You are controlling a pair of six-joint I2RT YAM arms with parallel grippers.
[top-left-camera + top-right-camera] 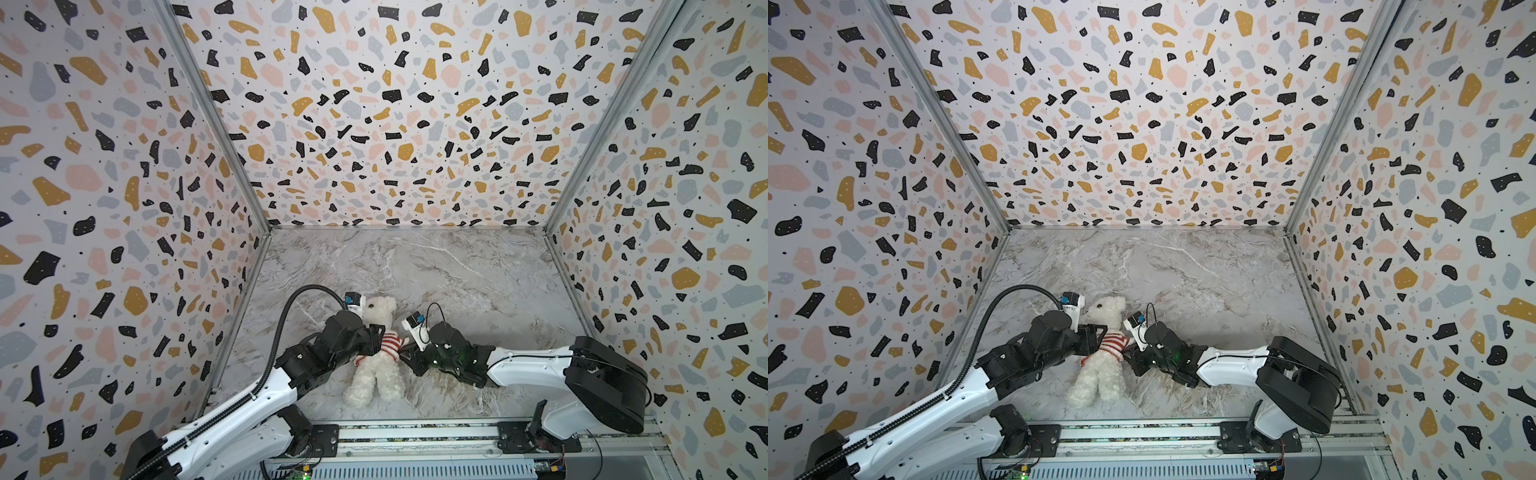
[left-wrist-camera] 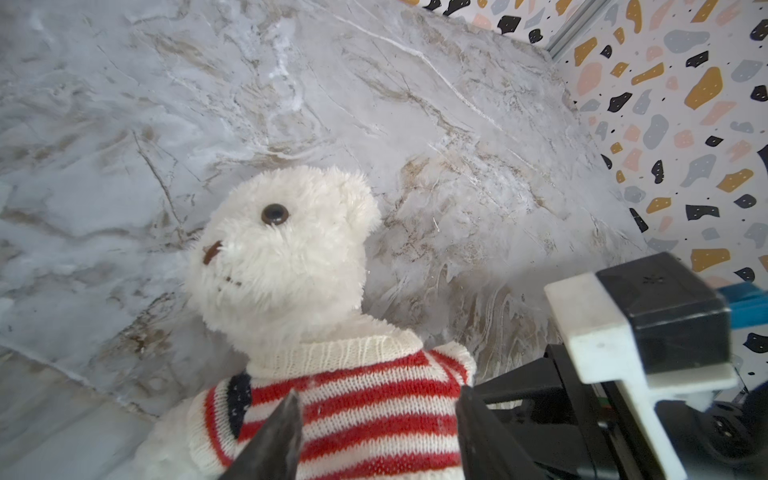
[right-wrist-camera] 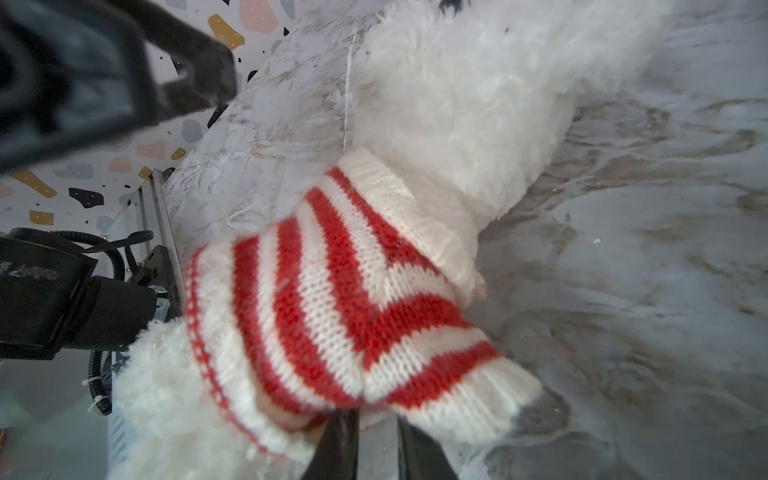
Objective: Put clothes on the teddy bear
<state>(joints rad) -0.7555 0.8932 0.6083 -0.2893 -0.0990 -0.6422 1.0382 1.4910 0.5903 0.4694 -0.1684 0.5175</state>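
The teddy bear [image 1: 374, 376] lies on its back on the marble floor, its head [image 1: 377, 309] toward the back wall, in both top views. A red-and-white striped sweater [image 1: 390, 343] covers its chest. My left gripper [image 1: 376, 336] stands open at the bear's right side. In the left wrist view its dark fingers [image 2: 274, 440] straddle the sweater [image 2: 357, 399] without pinching it. My right gripper [image 1: 405, 354] is at the bear's other side. In the right wrist view the right gripper [image 3: 376, 417] is nearly closed, its fingers still slightly apart at the sweater's edge by the sleeve.
Terrazzo-patterned walls [image 1: 124, 208] enclose the marble floor [image 1: 457, 270] on three sides. A metal rail [image 1: 415, 436] carrying both arm bases runs along the front edge. The right arm's camera mount [image 2: 648, 324] sits close beside the bear's shoulder.
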